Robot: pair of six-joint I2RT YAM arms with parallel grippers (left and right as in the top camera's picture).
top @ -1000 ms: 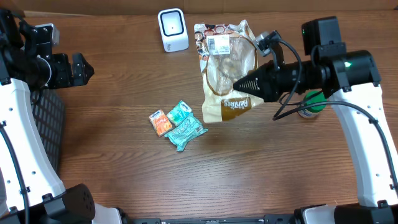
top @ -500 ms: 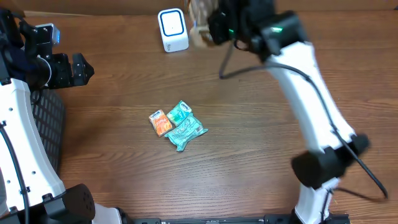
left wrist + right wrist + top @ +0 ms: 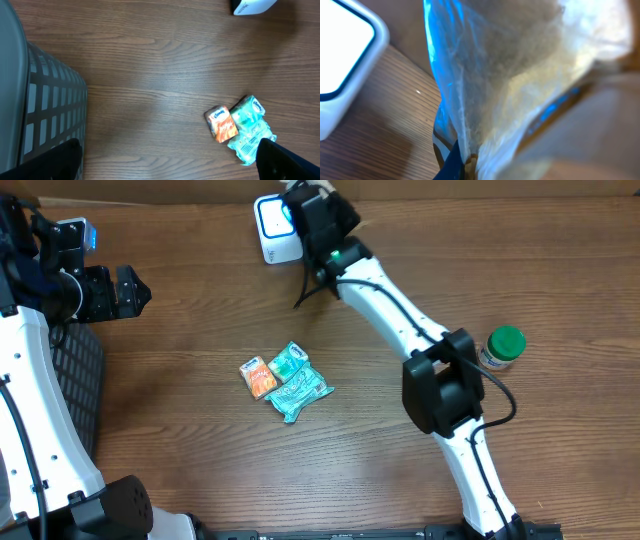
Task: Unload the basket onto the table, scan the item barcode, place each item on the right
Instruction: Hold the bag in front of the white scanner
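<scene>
Overhead, we are seeing the black mesh basket [image 3: 72, 375] cut off by the left edge. The left fingers [image 3: 290, 165] are standing wide apart near it, holding nothing. Small packets [image 3: 285, 378] are lying together mid-surface. Straight behind them, the white scanner [image 3: 276, 227] is standing at the back. The right arm [image 3: 400, 310] is hiding nearly all of the clear bag [image 3: 510, 75]. The right fingers [image 3: 451, 167] are pinching the bag just beside the scanner, and we cannot make out its barcode. A green-capped bottle [image 3: 503, 347] is standing far right.

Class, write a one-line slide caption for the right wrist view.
Clear plastic bag, tinted blue, pinched in the right gripper beside the white scanner.
</scene>
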